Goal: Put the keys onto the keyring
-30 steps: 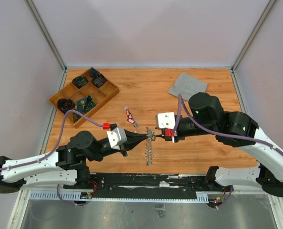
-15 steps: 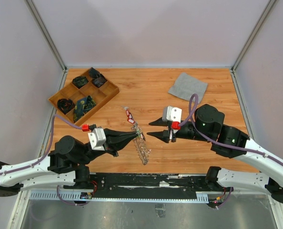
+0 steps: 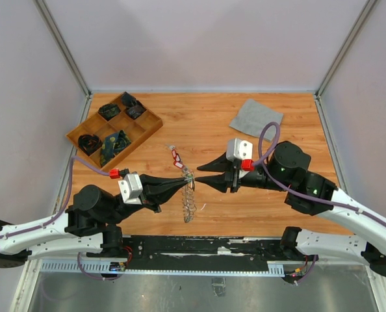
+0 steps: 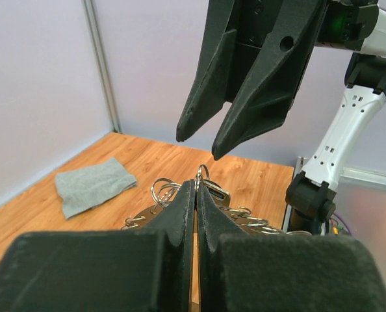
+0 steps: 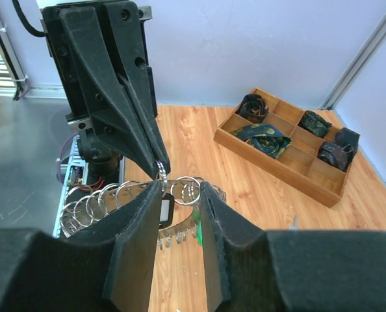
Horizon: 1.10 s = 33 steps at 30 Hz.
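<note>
My left gripper (image 3: 188, 177) is shut on the keyring (image 3: 190, 203), which hangs from its tips above the table as a thin silver band fringed with small rings. In the left wrist view my fingers (image 4: 196, 184) pinch a small ring at its top. My right gripper (image 3: 202, 175) is open, its tips just right of the ring's top. In the right wrist view (image 5: 179, 188) the band (image 5: 108, 198) runs between my open fingers. A black tag with a white label (image 5: 165, 211) and a green tag (image 5: 198, 235) hang on it. A red-tagged key (image 3: 176, 156) lies on the table.
A wooden compartment tray (image 3: 138, 143) with dark rolled items stands at the back left and also shows in the right wrist view (image 5: 277, 172). A grey cloth square (image 3: 256, 117) lies at the back right, seen too in the left wrist view (image 4: 92, 185).
My right gripper moved left to the ring, still open. My left gripper pulled left with the keyring, which now hangs straighter.
</note>
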Each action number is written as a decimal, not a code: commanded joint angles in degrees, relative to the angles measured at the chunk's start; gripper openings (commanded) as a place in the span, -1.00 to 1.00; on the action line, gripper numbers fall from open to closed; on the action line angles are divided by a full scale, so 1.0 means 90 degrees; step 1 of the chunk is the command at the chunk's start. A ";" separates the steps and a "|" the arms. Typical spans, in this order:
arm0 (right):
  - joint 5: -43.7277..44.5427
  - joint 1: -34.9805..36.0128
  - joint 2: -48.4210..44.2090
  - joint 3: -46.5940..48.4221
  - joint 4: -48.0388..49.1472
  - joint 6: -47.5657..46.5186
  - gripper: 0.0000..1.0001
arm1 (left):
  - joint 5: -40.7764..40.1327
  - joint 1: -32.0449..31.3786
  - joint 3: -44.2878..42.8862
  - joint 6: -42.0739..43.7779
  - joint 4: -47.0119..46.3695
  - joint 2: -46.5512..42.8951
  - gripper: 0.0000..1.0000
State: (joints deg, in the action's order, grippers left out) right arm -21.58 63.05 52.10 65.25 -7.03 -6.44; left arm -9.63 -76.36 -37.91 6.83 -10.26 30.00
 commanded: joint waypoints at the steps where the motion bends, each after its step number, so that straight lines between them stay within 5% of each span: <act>1: -0.0417 0.0094 0.0123 0.0102 0.0036 0.0139 -0.38 | -0.0036 -0.0041 -0.0050 0.0044 -0.0507 -0.0032 -0.99; 6: -0.0586 0.0094 0.0320 0.0277 -0.0249 0.0100 -0.40 | -0.0001 -0.0041 -0.0048 0.0062 -0.0509 -0.0042 -0.99; 12: -0.0573 0.0090 0.0345 0.0320 -0.0274 0.0100 -0.72 | -0.0014 -0.0041 -0.0050 0.0082 -0.0451 -0.0061 -0.99; 33: -0.0314 0.0093 0.0319 0.0389 -0.0650 0.0091 -0.99 | -0.0015 -0.0041 0.0001 0.0126 -0.0495 -0.0129 -0.99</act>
State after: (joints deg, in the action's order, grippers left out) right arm -25.67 63.05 55.22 66.43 -10.13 -5.87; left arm -9.58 -76.36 -37.80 7.29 -10.15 30.02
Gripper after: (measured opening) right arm 0.014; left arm 0.017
